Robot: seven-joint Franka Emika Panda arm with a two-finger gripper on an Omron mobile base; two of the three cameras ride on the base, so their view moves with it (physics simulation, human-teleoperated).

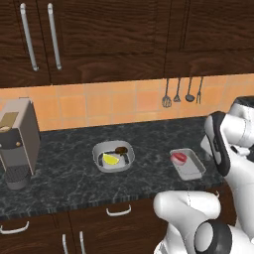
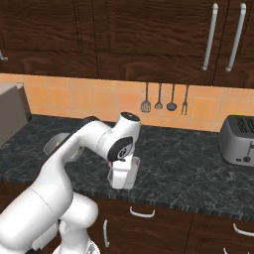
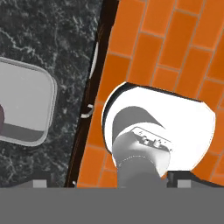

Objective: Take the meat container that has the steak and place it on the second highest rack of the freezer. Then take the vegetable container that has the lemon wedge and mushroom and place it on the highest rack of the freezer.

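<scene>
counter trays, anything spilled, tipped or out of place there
Nothing stands out. The vegetable container sits flat with the lemon wedge and mushroom inside; the meat container sits flat, steak inside.

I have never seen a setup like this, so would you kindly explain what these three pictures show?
It is a rendered kitchen with a white robot arm on a mobile base. Two pictures come from cameras behind the arm, left and right; the third looks along its hand. On the dark speckled stone counter lie a squarish grey metal tray with a yellow lemon wedge and brown mushroom, and an oblong grey tray holding a red steak. The two-finger gripper is open and holds nothing.
</scene>
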